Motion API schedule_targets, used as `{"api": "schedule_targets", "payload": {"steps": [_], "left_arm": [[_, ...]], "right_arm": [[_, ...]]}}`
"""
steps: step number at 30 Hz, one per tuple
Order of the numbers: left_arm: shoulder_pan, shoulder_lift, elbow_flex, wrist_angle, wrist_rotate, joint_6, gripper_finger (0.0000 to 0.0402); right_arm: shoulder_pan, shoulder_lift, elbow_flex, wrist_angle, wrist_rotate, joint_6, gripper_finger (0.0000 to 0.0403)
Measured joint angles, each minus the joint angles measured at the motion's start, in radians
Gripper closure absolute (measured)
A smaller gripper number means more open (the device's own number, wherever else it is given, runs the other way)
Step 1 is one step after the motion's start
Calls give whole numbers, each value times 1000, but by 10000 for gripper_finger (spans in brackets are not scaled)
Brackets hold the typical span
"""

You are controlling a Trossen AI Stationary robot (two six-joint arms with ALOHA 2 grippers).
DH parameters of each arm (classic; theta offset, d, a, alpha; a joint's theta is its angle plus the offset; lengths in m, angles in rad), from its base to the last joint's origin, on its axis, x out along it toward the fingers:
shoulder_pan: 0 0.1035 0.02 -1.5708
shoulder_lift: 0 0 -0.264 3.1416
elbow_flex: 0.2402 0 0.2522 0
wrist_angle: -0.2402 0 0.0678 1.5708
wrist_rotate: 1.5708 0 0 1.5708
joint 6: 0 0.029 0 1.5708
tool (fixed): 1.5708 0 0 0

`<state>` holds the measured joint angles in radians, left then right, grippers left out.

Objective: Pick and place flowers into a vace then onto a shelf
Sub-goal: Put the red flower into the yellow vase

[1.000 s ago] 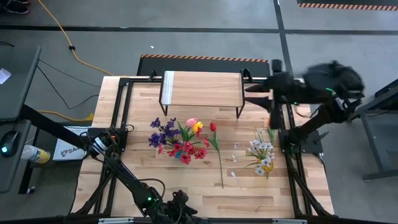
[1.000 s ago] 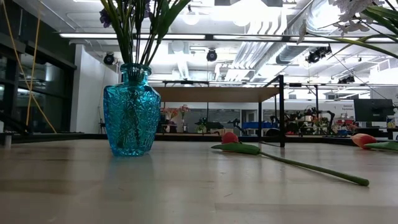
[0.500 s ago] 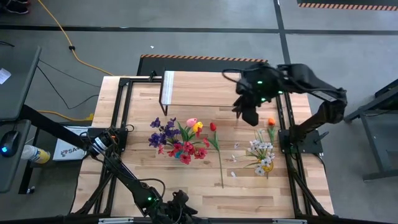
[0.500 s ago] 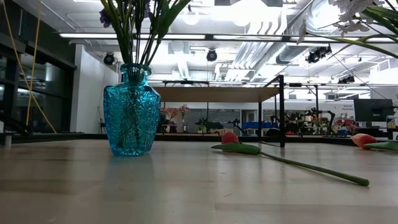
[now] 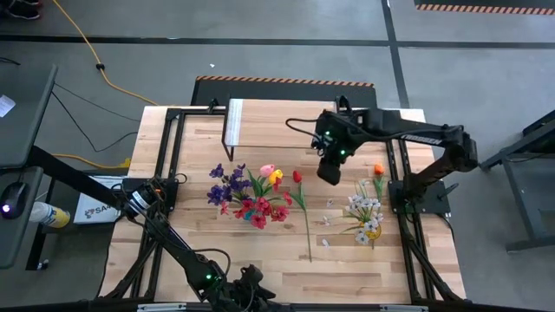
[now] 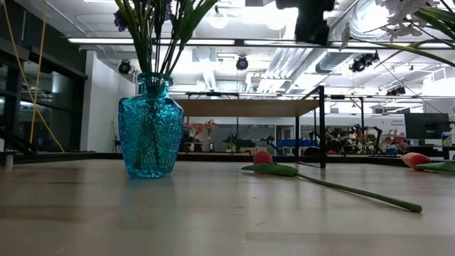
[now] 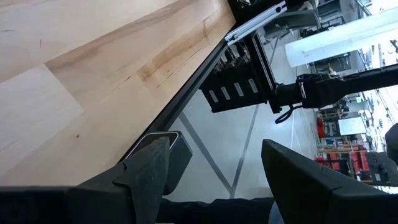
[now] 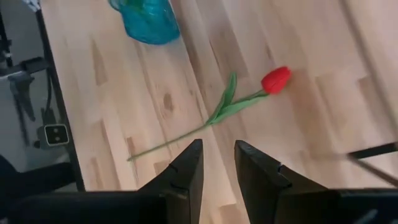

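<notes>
A blue glass vase (image 6: 151, 128) stands on the table with several flowers (image 5: 247, 192) in it by their stems. A red tulip (image 8: 275, 79) lies flat on the boards to its right, also the red tulip (image 5: 299, 204). An orange tulip (image 5: 378, 172) lies and white flowers (image 5: 366, 211) stand near the right edge. The shelf (image 5: 277, 121) stands at the far side on its black legs. My right gripper (image 8: 217, 174) hovers nearly closed above the table between the shelf and the red tulip, pointing down. My left gripper (image 7: 214, 180) waits open at the near edge.
My right arm (image 5: 399, 134) reaches across the shelf's right end. Black frame rails (image 5: 401, 199) run along the table's left and right sides. Bare boards (image 5: 260, 251) lie between the vase and the near edge.
My right arm has swung from beyond the table's far right corner toward the left and near side, passing over the shelf's right end. Its gripper has tipped to point down and come lower, and now shows at the top of the low view.
</notes>
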<state>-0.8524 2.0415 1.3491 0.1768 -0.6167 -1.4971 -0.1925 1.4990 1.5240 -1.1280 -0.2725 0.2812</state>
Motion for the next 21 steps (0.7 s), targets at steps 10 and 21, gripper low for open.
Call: {"api": "schedule_targets", "payload": {"steps": [10, 21], "left_arm": [[0, 0, 0, 0, -2, 0, 114], [2, 0, 0, -4, -3, 0, 114]], "right_arm": [[0, 0, -220, 222, -31, 177, 320], [34, 0, -282, 363, -23, 326, 320]]}}
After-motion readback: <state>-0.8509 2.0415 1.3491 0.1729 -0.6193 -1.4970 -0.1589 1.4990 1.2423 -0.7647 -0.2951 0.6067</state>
